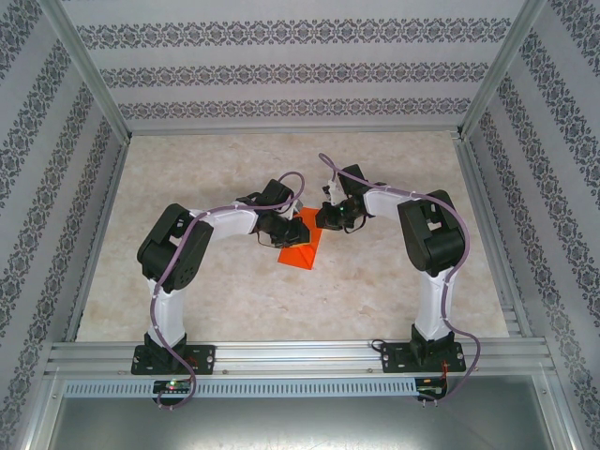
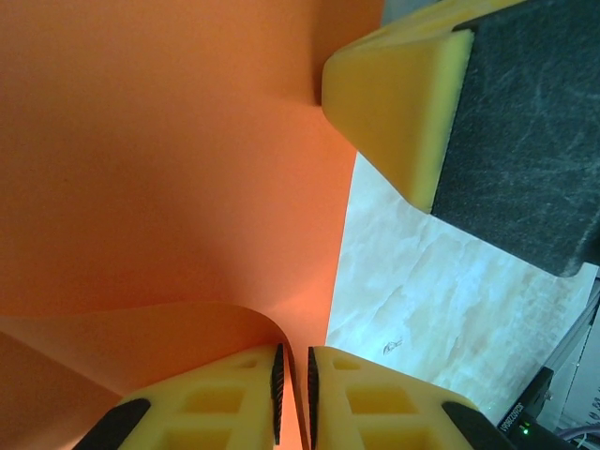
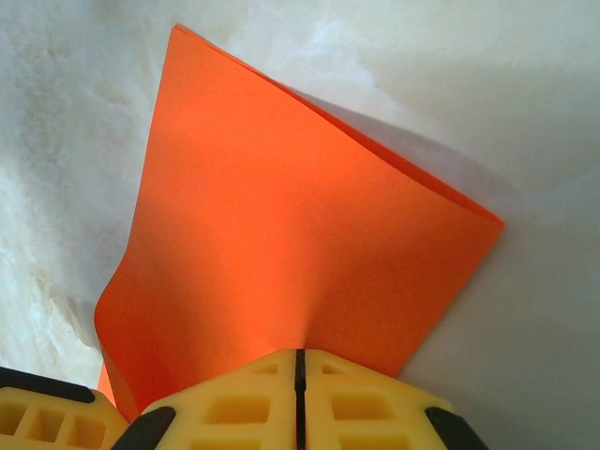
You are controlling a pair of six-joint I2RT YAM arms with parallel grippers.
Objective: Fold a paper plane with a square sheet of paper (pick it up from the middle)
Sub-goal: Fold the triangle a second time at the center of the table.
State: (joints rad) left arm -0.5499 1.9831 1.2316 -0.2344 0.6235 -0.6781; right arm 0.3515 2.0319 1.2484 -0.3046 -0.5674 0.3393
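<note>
One hand pinches the paper [image 1: 302, 242]: right jaws [image 3: 300, 361] clenched at its 3 o'clock edge, left jaws [image 2: 292, 375] part open around a curled layer, probably to crease it above the worktop [image 1: 234, 291].

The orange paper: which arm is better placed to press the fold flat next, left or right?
Probably the left. The right hand is shut on the orange paper and anchors its edge. The left hand is only part open around a curled edge, so it could pull away and press more easily.
</note>
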